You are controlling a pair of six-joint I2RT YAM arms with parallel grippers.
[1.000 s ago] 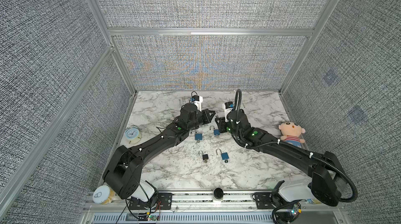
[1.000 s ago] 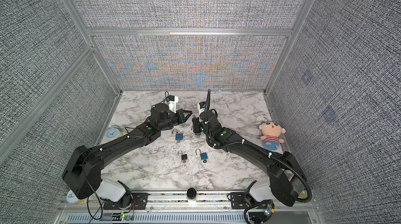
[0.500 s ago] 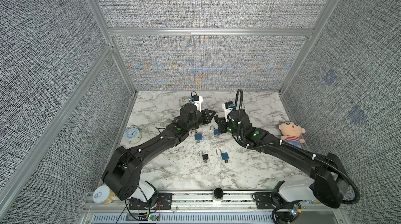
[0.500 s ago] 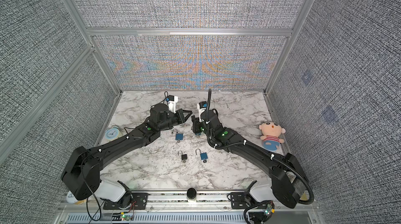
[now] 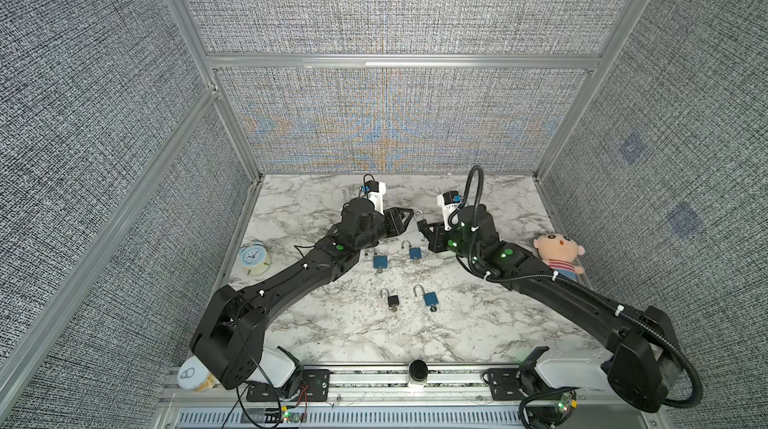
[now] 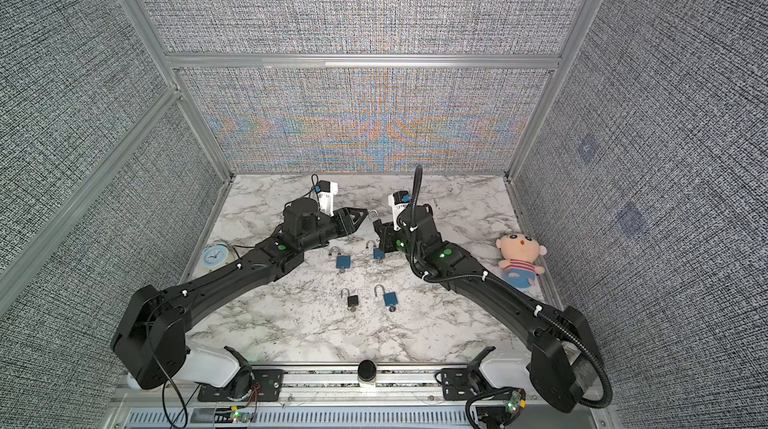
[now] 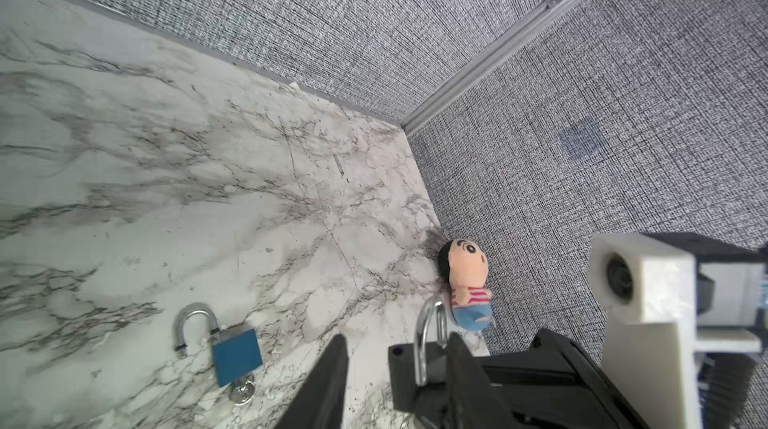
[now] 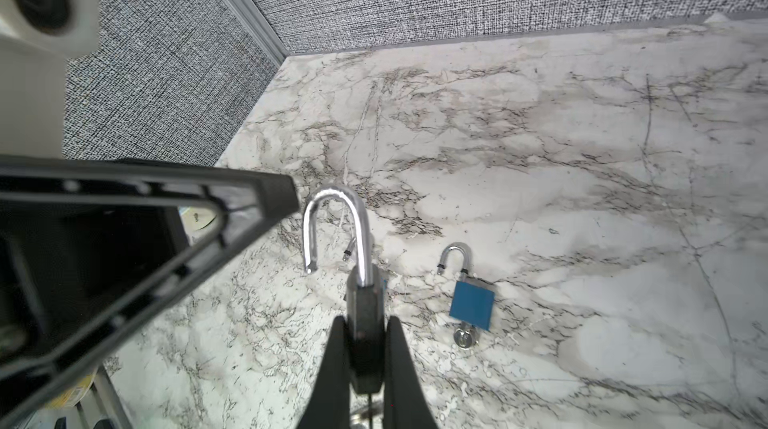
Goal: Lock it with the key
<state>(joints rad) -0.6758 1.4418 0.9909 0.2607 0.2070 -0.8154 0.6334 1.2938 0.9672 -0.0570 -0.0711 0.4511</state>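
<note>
A black padlock (image 8: 365,302) with its silver shackle swung open hangs above the marble, and my right gripper (image 8: 365,323) is shut on its body. In both top views it is at the middle back (image 5: 419,215) (image 6: 374,215). My left gripper (image 7: 397,339) is open, and the padlock's shackle (image 7: 424,331) stands close to one of its fingers (image 7: 457,356). In a top view the left gripper (image 5: 409,215) is just left of the right gripper (image 5: 428,228). The key of this padlock is mostly hidden; only a glint of metal shows under the body.
Two blue padlocks (image 5: 380,261) (image 5: 415,253) lie below the grippers. A black one (image 5: 392,301) and a blue one (image 5: 431,299) lie nearer the front, keys in them. A clock (image 5: 254,258) sits at the left wall and a doll (image 5: 559,254) at the right wall.
The left gripper's jaws have opened beside the padlock's shackle. The right gripper has closed on the padlock's body. Both arms have stayed almost in place.
</note>
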